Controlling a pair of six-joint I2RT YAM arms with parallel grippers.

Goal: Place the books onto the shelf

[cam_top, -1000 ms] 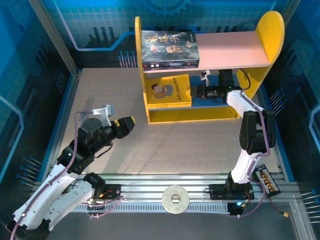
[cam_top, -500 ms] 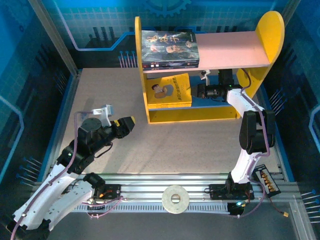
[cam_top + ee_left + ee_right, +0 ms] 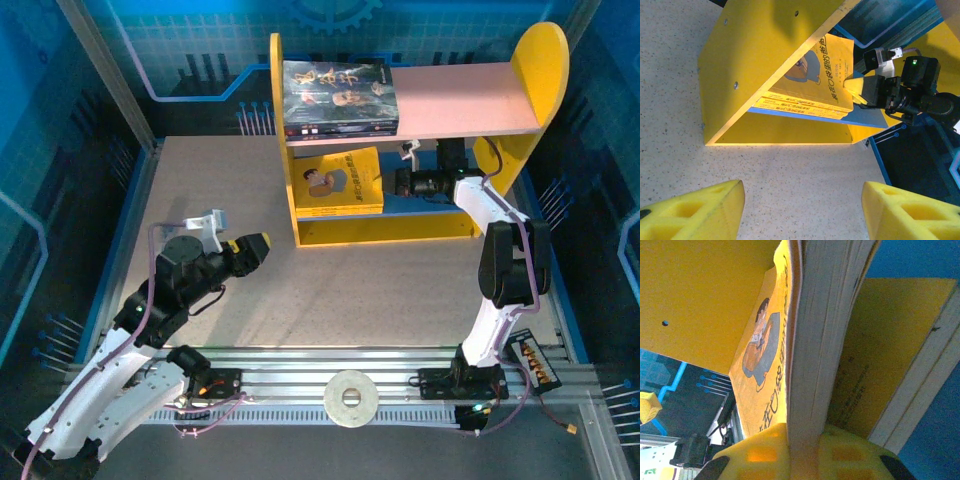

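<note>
The right gripper (image 3: 390, 183) is clamped on the open edge of the top yellow cartoon-cover book (image 3: 343, 180). That book lies on a small stack of yellow books on the lower tier of the shelf (image 3: 460, 100), beside its left side panel. The left gripper (image 3: 257, 246) hangs half open and empty over the table (image 3: 380, 285), and dark books (image 3: 337, 97) lie on the upper tier.

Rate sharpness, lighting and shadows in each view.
Top external: evenly lit and sharp, the shelf shading its lower board. Left wrist: shelf crisp, fingers of the left gripper slightly soft. Right wrist: the yellow book sits very close, page edges soft.
</note>
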